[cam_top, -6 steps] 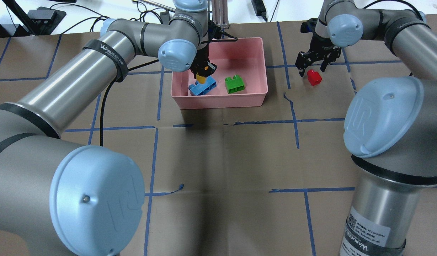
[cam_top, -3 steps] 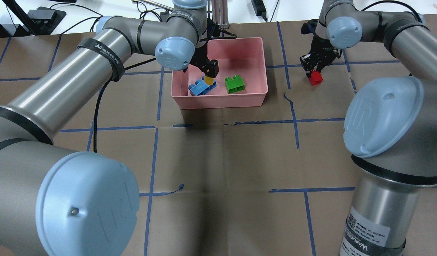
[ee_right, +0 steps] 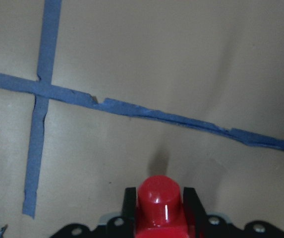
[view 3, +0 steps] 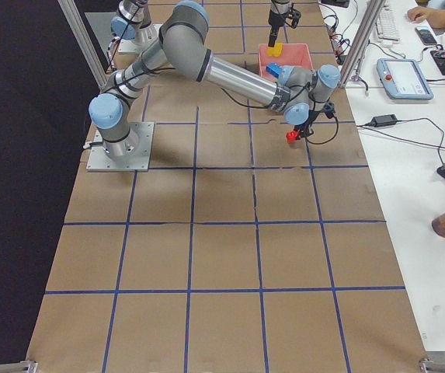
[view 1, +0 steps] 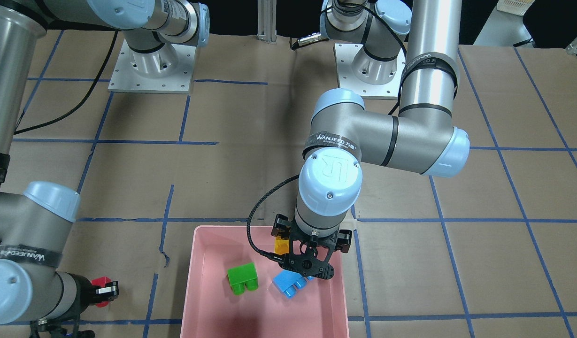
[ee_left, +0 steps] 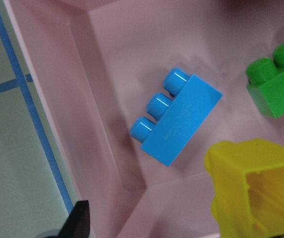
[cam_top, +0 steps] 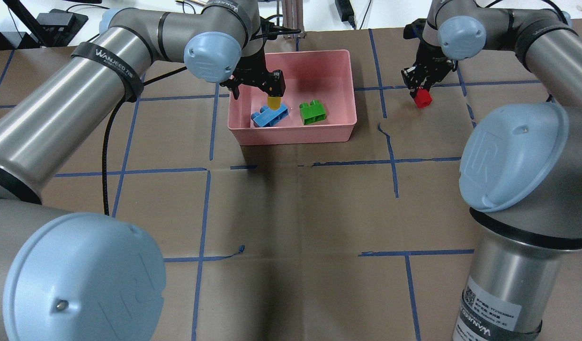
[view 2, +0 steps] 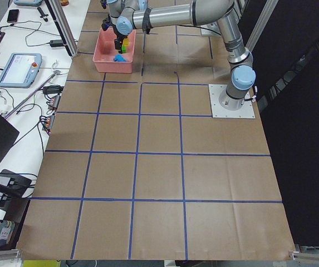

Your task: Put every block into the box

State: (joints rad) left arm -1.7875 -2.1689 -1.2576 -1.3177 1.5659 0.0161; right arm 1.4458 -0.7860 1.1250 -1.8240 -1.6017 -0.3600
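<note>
The pink box (cam_top: 352,85) holds the blue block (cam_top: 270,116) and the green block (cam_top: 312,112), both lying on its floor. My left gripper (cam_top: 256,87) is over the box's left part with its jaws spread. The yellow block (cam_top: 273,101) is tilted just under one finger and above the blue block; I cannot tell if it still touches the finger. In the left wrist view the yellow block (ee_left: 251,183) is off to one side, above the blue (ee_left: 181,119) and green (ee_left: 275,84) blocks. My right gripper (cam_top: 421,91) is shut on the red block (cam_top: 423,98), right of the box and slightly off the paper. The red block also shows in the right wrist view (ee_right: 160,203).
Brown paper with blue tape lines (cam_top: 390,142) covers the table. Cables and an aluminium post (cam_top: 291,19) stand just behind the box. A pendant (view 3: 403,78) and operators' gear lie on the side desk.
My left gripper turned over the box and spread its jaws, and the yellow block now hangs under one finger. My right gripper came down, shut on the red block and lifted it slightly.
</note>
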